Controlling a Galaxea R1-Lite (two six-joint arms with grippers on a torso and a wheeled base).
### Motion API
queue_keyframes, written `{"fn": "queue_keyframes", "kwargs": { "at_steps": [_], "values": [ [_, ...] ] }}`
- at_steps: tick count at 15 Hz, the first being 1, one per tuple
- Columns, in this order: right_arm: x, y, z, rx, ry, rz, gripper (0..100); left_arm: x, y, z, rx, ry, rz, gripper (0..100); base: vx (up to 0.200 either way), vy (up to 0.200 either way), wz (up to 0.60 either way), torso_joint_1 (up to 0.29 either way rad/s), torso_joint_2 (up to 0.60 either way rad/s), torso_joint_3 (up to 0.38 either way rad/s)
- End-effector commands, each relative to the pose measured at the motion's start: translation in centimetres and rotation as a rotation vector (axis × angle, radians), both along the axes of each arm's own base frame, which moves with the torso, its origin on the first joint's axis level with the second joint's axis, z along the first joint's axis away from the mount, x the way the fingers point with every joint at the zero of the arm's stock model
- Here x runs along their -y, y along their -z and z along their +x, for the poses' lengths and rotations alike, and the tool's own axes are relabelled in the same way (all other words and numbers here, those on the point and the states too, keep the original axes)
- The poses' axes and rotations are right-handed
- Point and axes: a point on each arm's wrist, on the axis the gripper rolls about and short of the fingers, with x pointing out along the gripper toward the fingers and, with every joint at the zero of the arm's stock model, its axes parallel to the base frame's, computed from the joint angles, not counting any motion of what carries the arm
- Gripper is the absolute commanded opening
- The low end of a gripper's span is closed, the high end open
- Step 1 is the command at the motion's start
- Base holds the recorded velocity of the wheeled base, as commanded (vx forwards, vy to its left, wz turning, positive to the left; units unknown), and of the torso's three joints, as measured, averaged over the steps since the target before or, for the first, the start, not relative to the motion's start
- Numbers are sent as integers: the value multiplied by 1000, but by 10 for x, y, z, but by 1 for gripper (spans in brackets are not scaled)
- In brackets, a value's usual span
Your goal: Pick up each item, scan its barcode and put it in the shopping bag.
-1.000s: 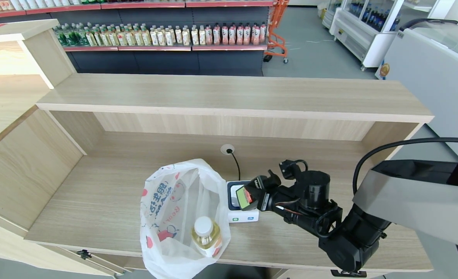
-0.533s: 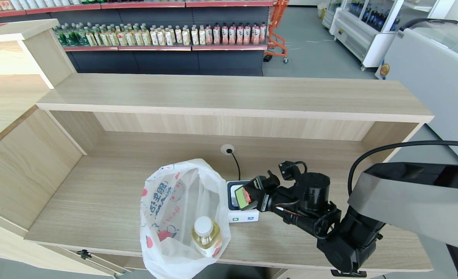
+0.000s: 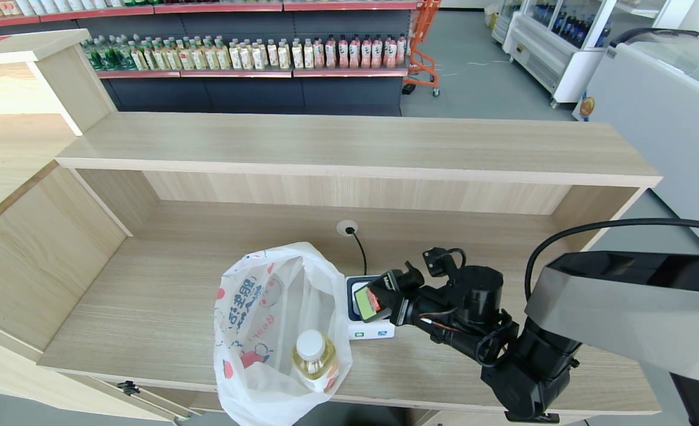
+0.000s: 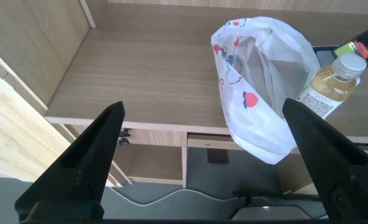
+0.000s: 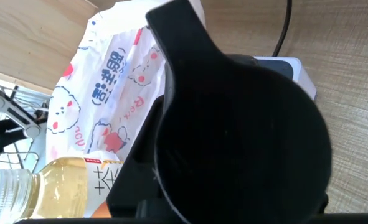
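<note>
My right gripper [image 3: 378, 299] is shut on a small green and red packet [image 3: 365, 302], held just above the white barcode scanner [image 3: 373, 330] on the counter. To its left stands the white printed shopping bag [image 3: 261, 313], mouth open, with a yellow drink bottle [image 3: 314, 357] upright inside. In the left wrist view my left gripper [image 4: 203, 107] is open and holds nothing, off the counter's front edge, with the bag [image 4: 258, 87], the bottle [image 4: 332, 81] and the packet [image 4: 358, 47] beyond it. In the right wrist view a black part hides the packet; the bag [image 5: 109, 81] and bottle [image 5: 53, 190] lie to the left.
The scanner's black cable [image 3: 360, 251] runs back to a grommet [image 3: 347, 227] in the wooden counter [image 3: 148, 296]. A raised ledge [image 3: 349, 148] walls the back and a side panel [image 3: 42, 248] the left. Shelves of bottles [image 3: 249, 53] stand far behind.
My right gripper has carried the packet a little to the left, toward the bag, still over the scanner. The bag and bottle have not moved.
</note>
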Motion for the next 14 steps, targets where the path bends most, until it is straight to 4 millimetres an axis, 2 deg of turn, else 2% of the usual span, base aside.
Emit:
{"fn": "queue_keyframes", "kwargs": {
  "at_steps": [1, 14],
  "values": [
    [0, 3, 1, -3, -8, -1, 0, 0, 0, 0, 1, 0, 0, 100, 0, 0, 0, 0, 0, 0],
    [2, 10, 10, 55, -47, 8, 0, 0, 0, 0, 1, -1, 0, 100, 0, 0, 0, 0, 0, 0]
  ]
}}
